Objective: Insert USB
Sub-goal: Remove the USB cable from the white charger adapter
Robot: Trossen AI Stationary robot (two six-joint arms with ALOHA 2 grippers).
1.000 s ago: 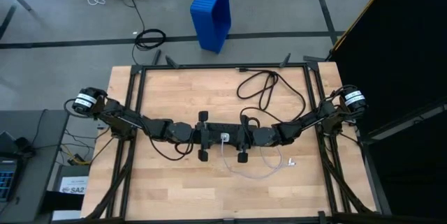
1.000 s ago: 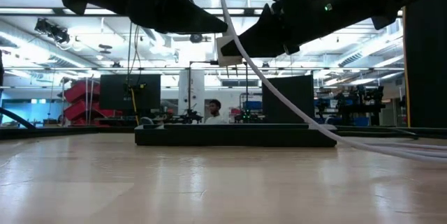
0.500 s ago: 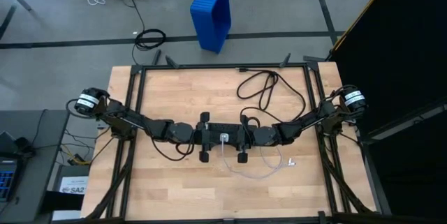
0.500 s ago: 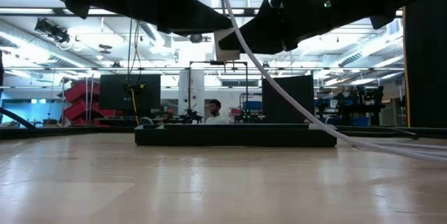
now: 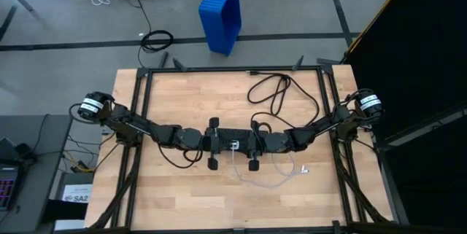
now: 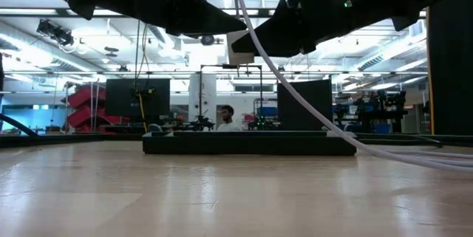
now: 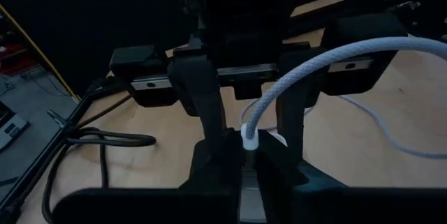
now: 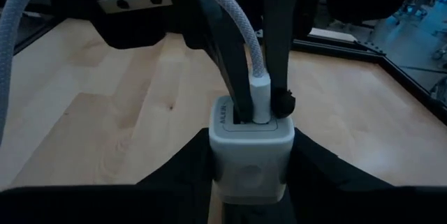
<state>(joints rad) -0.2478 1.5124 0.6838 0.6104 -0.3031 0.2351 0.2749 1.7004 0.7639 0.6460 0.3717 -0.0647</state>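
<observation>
Meeting at frame centre above bench (image 5: pixel 182 103): right claw (image 8: pixel 251 165) clamped on white charger block (image 8: pixel 251 147); left claw (image 7: pixel 248 158) clamped on USB (image 7: pixel 307 67) plug, seated in block; cable trailed lower right.

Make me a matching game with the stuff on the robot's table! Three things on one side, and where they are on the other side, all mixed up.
Things:
1. white charger block
2. USB cable
3. black cord

Places:
A. loops over the table's far part
B. held in the right hand, above the table
C. one end plugged into the block and pinched by the left hand, the rest trailing onto the wood

Pairs: 1-B, 2-C, 3-A
</observation>
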